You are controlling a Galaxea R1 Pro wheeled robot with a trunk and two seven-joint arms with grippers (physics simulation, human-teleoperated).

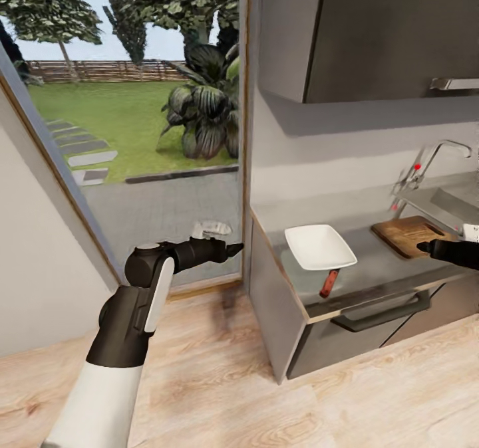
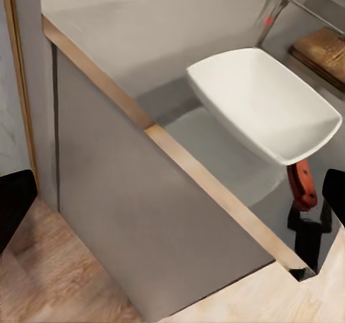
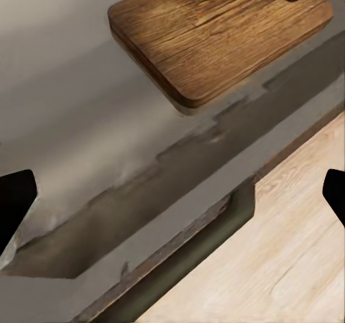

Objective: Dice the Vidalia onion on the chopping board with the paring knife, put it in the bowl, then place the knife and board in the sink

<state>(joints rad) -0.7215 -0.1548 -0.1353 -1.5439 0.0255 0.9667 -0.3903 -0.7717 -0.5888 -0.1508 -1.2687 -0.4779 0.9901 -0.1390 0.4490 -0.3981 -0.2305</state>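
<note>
The white bowl (image 1: 319, 246) (image 2: 266, 103) sits on the grey countertop (image 1: 372, 262) near its left end. The paring knife (image 1: 329, 283) (image 2: 302, 184), red handle showing, lies at the bowl's front edge, partly under it. Further right lies the dark wooden chopping board (image 1: 406, 232) (image 3: 215, 32). The sink (image 1: 456, 202) and its chrome tap (image 1: 432, 159) are at the right edge; the Vidalia onion is hidden. My left gripper (image 1: 233, 250) (image 2: 172, 201) hangs open in front of the window, left of the counter. My right gripper (image 1: 426, 247) (image 3: 172, 193) is open over the board's front edge.
A large glass window (image 1: 133, 122) looks onto a garden at left. Dark upper cabinets (image 1: 372, 29) hang above the counter. A grey drawer with a dark handle (image 1: 382, 312) sits below the front edge. Light wood floor (image 1: 253, 395) spreads in front.
</note>
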